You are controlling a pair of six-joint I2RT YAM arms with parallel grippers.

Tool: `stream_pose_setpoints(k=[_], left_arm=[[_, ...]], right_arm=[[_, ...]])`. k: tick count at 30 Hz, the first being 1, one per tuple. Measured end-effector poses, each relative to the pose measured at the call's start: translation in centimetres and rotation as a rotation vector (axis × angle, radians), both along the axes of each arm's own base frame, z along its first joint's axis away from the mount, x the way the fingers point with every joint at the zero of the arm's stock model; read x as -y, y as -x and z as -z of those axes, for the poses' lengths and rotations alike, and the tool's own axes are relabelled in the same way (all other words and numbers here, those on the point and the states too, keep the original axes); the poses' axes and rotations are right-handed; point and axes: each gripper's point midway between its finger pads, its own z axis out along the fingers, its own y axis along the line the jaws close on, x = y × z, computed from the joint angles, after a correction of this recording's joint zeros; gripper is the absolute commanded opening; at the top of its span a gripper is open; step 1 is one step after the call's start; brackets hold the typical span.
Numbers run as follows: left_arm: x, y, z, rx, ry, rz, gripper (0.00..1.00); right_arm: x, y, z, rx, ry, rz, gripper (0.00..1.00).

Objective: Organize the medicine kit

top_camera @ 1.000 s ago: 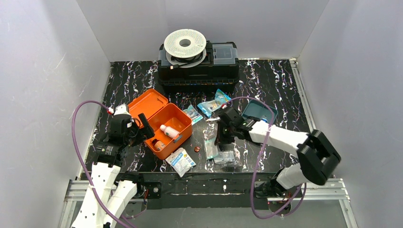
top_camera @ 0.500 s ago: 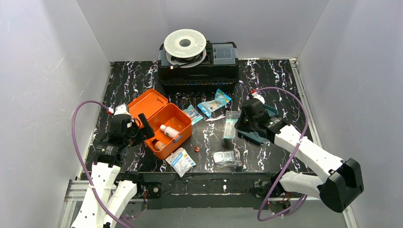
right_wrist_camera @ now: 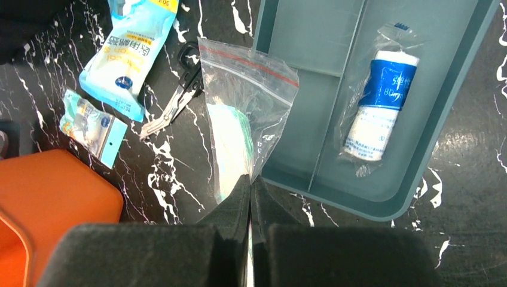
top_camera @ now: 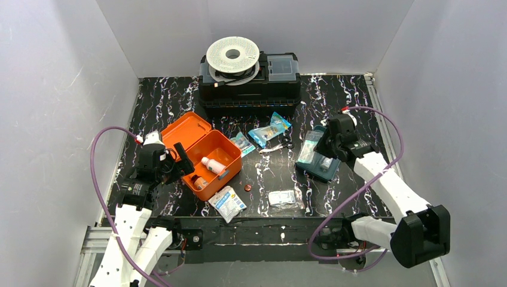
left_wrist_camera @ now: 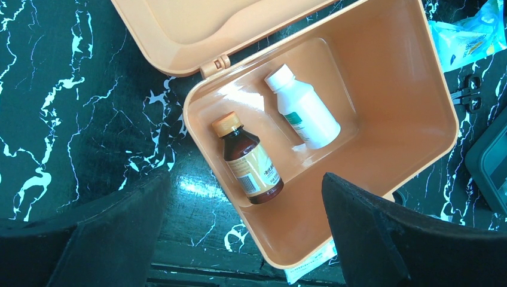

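The orange medicine kit [top_camera: 206, 156] lies open on the left with its lid flat behind it. A white bottle [left_wrist_camera: 303, 107] and a brown bottle [left_wrist_camera: 247, 159] lie inside it. Its teal divided tray [top_camera: 330, 172] sits apart on the right and holds a wrapped bandage roll [right_wrist_camera: 375, 107]. My right gripper [right_wrist_camera: 250, 182] is shut on a clear zip bag [right_wrist_camera: 239, 113] with green-white contents, held over the tray's left edge. My left gripper [left_wrist_camera: 245, 239] is open and empty above the kit's near-left corner.
A black toolbox [top_camera: 250, 84] with a white spool on top stands at the back. Loose on the table are a blue packet [top_camera: 269, 130], a small packet [top_camera: 241, 142], scissors [right_wrist_camera: 173, 104], a white sachet [top_camera: 228, 202] and a clear packet [top_camera: 281, 198].
My right gripper has carried the clear zip bag from the table's middle to the right, over the teal tray. The left arm has not moved.
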Motion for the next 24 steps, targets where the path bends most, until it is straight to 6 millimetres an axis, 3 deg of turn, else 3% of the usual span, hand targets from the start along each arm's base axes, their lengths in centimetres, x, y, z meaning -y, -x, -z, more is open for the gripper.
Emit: stream_pose_setpoints(k=[14,24], left_arm=[[0.0,0.0,0.1,-0.004,-0.003,0.002,0.98],[0.0,-0.1,0.2,-0.013,-0.005,0.002,0.98]], right_arm=[[1.0,-2.9,2.2,-0.057,-0.06,0.04,0.01],[1.2,-3.7,3.9,-0.091,-0.082,0.045,0.01]])
